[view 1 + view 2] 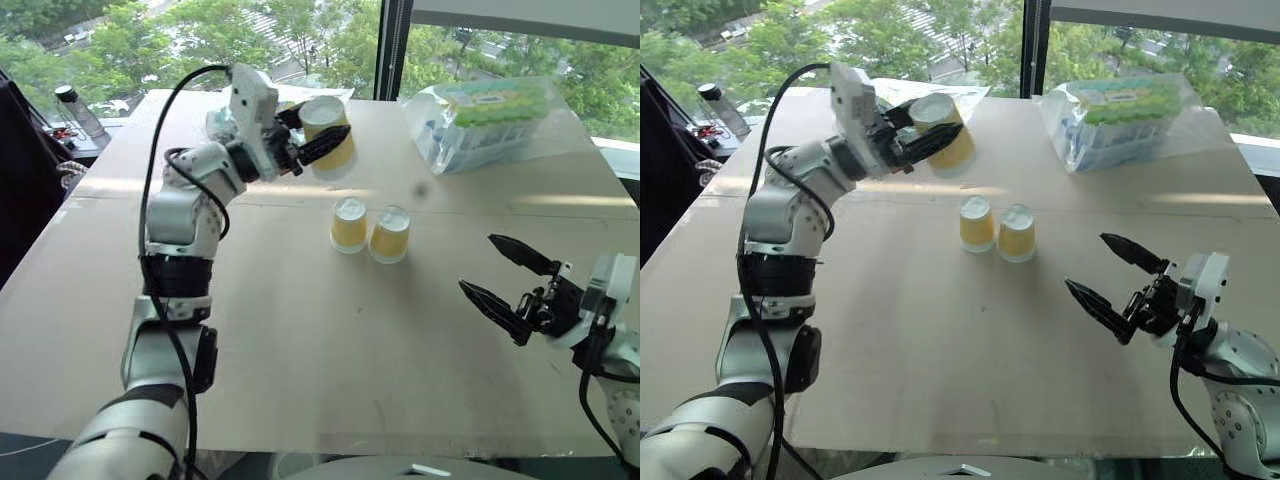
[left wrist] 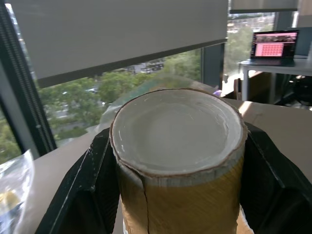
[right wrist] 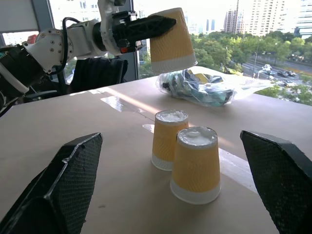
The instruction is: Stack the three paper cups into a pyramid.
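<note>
A: Left end effector point(image 1: 318, 148)?
B: Clamped on a cup point(image 1: 330, 135), one black finger on each side. Cup is upside down, white base up, a bit tilted, held in the air above the tabletop point(image 1: 300, 330), behind the other two cups.

A: Right end effector point(image 1: 505, 282)?
B: Fingers spread wide, nothing between them. Hovers over the tabletop near the right edge, pointing toward the cups, well apart from them.

A: The other two cups?
B: Both upside down on the tabletop, around the middle. Left cup point(image 1: 349, 224) and right cup point(image 1: 389, 234) stand side by side, touching or just about, can't tell which. Right one sits slightly nearer the robot. Nothing on top of them.

A: So the pyramid?
B: Base pair is down, third cup is up in the left end effector, not on them.

A: Anything else on the tabletop?
B: Clear plastic bag point(image 1: 485, 122) of packaged items at the far right corner. Another clear bag point(image 3: 200, 87) lies at the far edge behind the held cup.

A: Off the tabletop?
B: Dark bottle point(image 1: 80, 112) on a ledge at far left by the window. Trees outside. Left wrist view catches a laptop point(image 2: 274, 45) on a desk in the background.
</note>
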